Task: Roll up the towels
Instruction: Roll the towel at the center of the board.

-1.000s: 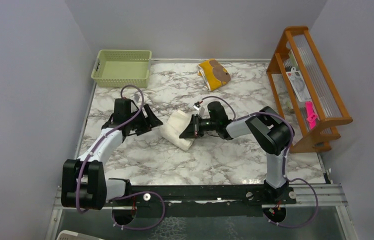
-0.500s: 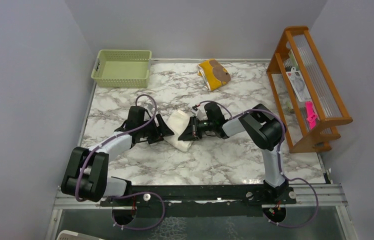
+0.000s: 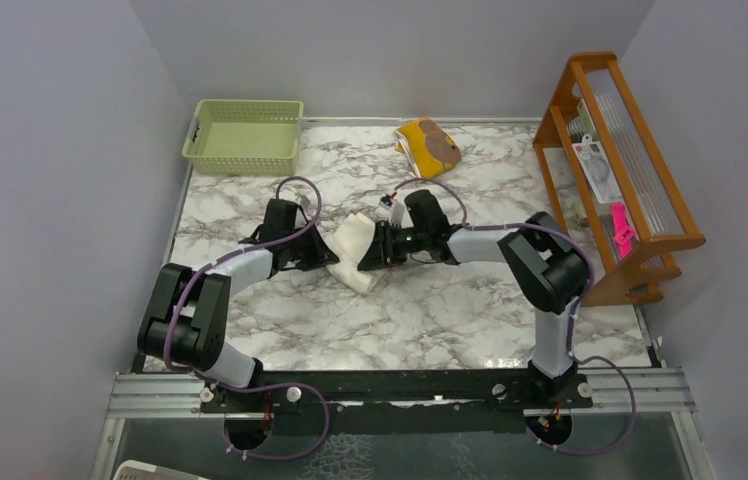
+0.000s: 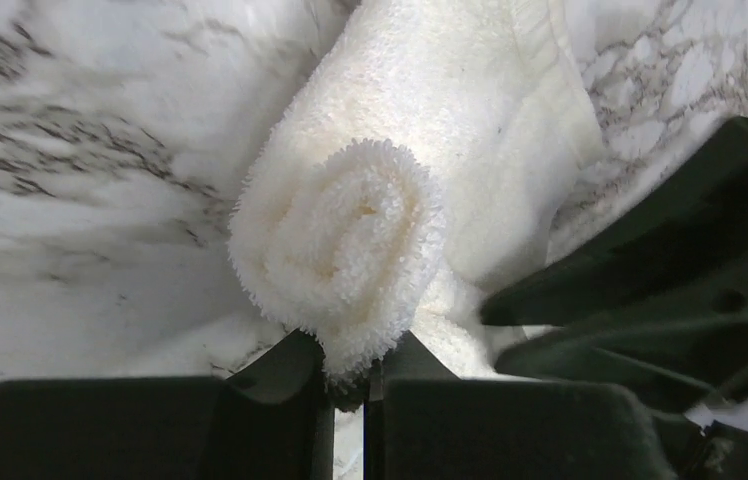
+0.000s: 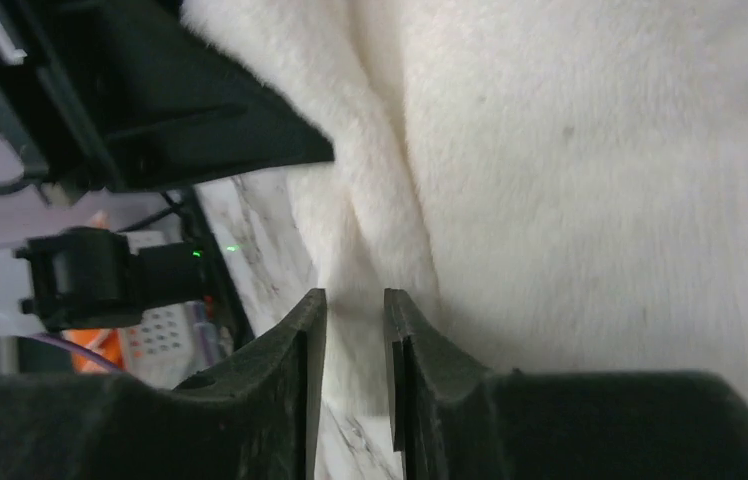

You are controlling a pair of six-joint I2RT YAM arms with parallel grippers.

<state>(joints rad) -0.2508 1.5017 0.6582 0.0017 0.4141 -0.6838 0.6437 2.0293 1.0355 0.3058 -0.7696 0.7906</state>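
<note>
The cream-white towel (image 3: 354, 251) lies rolled mid-table between both grippers. In the left wrist view the spiral end of the white towel (image 4: 340, 240) faces the camera, and my left gripper (image 4: 350, 358) is shut on the lower fringe of that end. My right gripper (image 3: 372, 248) sits at the towel's other side. In the right wrist view my right gripper (image 5: 355, 298) has its jaws a narrow gap apart, tips against the white towel (image 5: 590, 180), gripping nothing. The mustard-yellow towel (image 3: 428, 146) with its brown patch lies folded at the back.
A pale green basket (image 3: 243, 135) stands at the back left corner. A wooden rack (image 3: 618, 170) holding cards and a pink item runs along the right edge. Marble tabletop (image 3: 430, 320) lies in front of the towel.
My left gripper moved right to the white towel and shut on the roll's end. My right gripper's jaws went from shut on the towel to slightly apart.
</note>
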